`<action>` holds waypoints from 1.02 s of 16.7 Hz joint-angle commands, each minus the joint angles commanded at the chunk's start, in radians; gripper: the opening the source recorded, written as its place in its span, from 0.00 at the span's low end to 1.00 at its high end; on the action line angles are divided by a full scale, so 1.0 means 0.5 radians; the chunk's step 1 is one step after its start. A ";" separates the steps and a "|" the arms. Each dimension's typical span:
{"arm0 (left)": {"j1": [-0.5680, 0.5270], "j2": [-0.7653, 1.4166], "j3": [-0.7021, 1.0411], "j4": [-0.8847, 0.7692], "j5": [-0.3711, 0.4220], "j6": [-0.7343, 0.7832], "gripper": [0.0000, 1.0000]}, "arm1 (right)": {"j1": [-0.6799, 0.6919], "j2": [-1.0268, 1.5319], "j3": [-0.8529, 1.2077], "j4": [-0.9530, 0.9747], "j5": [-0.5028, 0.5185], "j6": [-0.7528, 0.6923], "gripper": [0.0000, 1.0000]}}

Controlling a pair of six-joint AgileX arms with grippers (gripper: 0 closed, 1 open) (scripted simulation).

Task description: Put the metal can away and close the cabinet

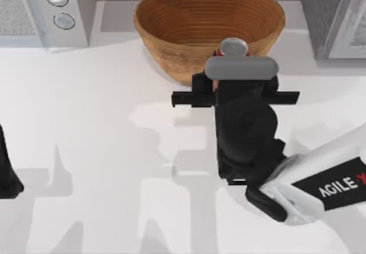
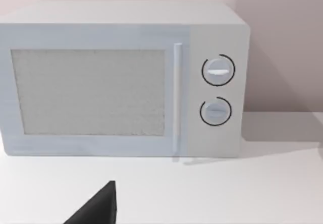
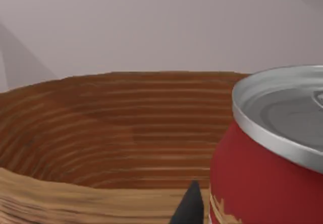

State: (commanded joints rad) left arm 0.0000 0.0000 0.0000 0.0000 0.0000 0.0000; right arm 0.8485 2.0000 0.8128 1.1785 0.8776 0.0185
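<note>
White tabletop (image 1: 114, 151) runs across the whole top view, pale wall behind it. You've got the wicker bowl (image 1: 189, 22) as your landmark, sitting at the back middle.

Far left of the bowl: left arm parked at the table's left edge, left gripper (image 1: 8, 177) just a dark shape there. Can't tell whether its fingers are spread or closed. One dark fingertip (image 2: 98, 209) pokes into the left wrist view, facing the microwave (image 2: 121, 80).

Left of the bowl, back corner: that microwave, door shut, two round dials beside the handle.

At the bowl's front-right rim: metal can (image 1: 233, 47), upright, silver lid up, red label showing in the right wrist view (image 3: 267, 183). It sits just outside the bowl wall, touching or nearly touching it; you can't separate the two from above.

Right gripper (image 1: 229, 82) is at the can, coming in from the side away from the bowl. Wrist housing hides the fingers, so can't tell if they're clamped on the can or slack.

Right of the bowl, back corner: grey cabinet (image 1: 334, 16), partly cut off.
</note>
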 joint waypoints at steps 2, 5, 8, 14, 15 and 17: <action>0.000 0.000 0.000 0.000 0.000 0.000 1.00 | 0.001 -0.139 -0.009 -0.133 -0.001 0.002 0.00; 0.000 0.000 0.000 0.000 0.000 0.000 1.00 | 0.001 -0.219 -0.013 -0.208 -0.002 0.003 0.00; 0.000 0.000 0.000 0.000 0.000 0.000 1.00 | -0.001 -0.213 -0.004 -0.203 -0.002 0.006 0.00; 0.000 0.000 0.000 0.000 0.000 0.000 1.00 | -0.174 -0.498 -0.168 -0.419 -0.177 0.002 0.00; 0.000 0.000 0.000 0.000 0.000 0.000 1.00 | -0.230 -0.612 -0.221 -0.483 -0.233 0.002 0.00; 0.000 0.000 0.000 0.000 0.000 0.000 1.00 | -0.346 -0.889 -0.330 -0.627 -0.353 0.000 0.00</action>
State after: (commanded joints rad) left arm 0.0000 0.0000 0.0000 0.0000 0.0000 0.0000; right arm 0.6754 1.5553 0.6477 0.8649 0.7012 0.0187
